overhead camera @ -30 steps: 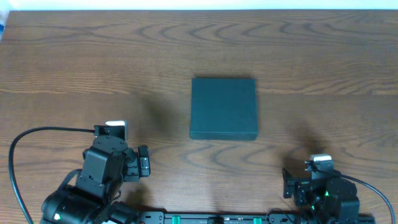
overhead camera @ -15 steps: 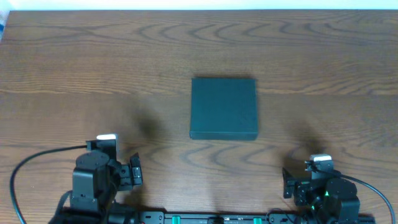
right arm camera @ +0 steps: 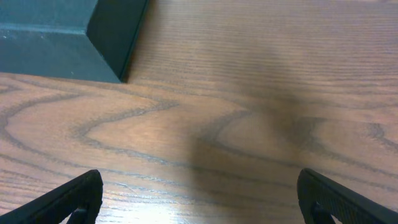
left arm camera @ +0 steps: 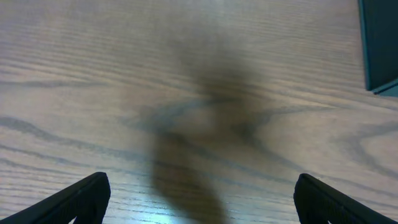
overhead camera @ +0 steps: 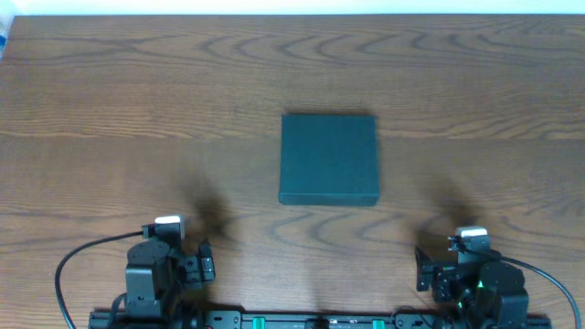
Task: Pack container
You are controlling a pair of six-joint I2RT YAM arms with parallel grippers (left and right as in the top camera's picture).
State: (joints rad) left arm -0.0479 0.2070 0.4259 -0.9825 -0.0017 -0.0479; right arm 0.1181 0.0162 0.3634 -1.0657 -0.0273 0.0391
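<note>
Ok, the container sits mid-table, dark teal-black, flat top facing up, looks closed from the overhead cam. It's square to the table edge, nothing on it, nothing touching it.

My left gripper is spread wide and holds nothing. Both fingers show at the bottom corners of the wrist cam with bare wood between them. It's parked on the near side of the container, off to its left and well apart. From this cam only the container's near-left corner shows, top right of the pic, dark side wall visible.

My right gripper is the same: released, jaws wide, fingers at the bottom corners, nothing between but wood grain. It's near side of the container too, off to its right. The container's near-right corner shows at top left, closer than on the left cam.

Soft shadows lie on the wood either side of the container, toward each arm. A black cable loops out on my left arm's far side from the container.
</note>
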